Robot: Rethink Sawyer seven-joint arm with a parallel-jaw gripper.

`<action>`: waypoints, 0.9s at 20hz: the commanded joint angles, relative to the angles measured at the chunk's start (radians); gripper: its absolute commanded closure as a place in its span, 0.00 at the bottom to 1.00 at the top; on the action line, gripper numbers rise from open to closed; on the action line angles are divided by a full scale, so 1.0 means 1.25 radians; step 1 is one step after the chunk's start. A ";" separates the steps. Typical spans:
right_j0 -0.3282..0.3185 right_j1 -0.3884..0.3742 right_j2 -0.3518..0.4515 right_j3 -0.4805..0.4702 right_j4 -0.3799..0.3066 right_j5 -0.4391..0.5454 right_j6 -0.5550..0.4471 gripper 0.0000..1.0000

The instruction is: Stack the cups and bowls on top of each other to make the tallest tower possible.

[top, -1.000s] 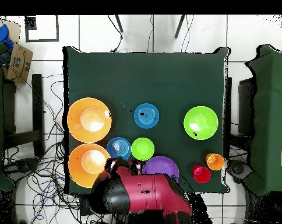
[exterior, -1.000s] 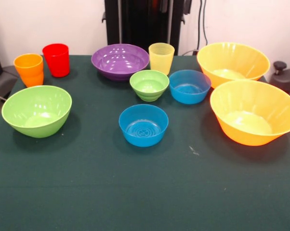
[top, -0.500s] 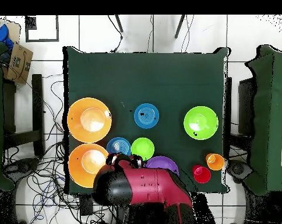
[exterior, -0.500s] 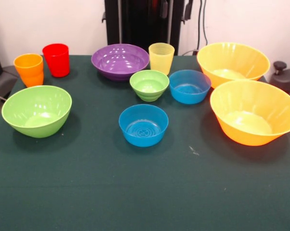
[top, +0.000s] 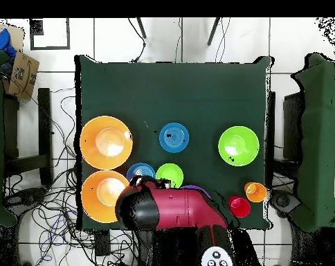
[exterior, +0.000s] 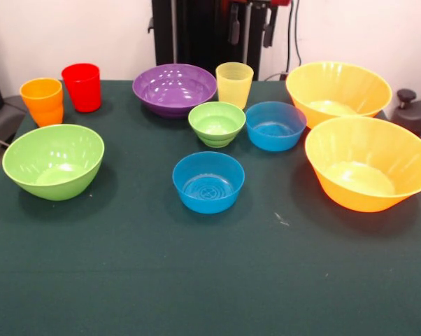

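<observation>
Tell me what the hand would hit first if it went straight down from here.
Probably the yellow cup, which sits almost under the hand. Depth is unclear, so it might instead meet the blue bowl beside it.

Pincer high at top edge, fingers apart.

Glossy, smooth plastic is seen in the purple bowl and the two large orange bowls. The yellow cup looks translucent. The counter is covered in matt dark green cloth.
</observation>
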State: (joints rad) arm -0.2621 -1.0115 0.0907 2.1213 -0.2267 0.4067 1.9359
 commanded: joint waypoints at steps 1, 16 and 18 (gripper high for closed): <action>0.036 0.137 -0.038 -0.050 -0.002 -0.002 0.135 0.00; 0.048 0.203 -0.059 -0.067 0.012 -0.065 0.125 0.00; 0.049 0.211 -0.058 -0.070 0.016 -0.074 0.125 0.00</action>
State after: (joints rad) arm -0.2210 -0.8220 0.0003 2.0845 -0.2260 0.3921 1.9359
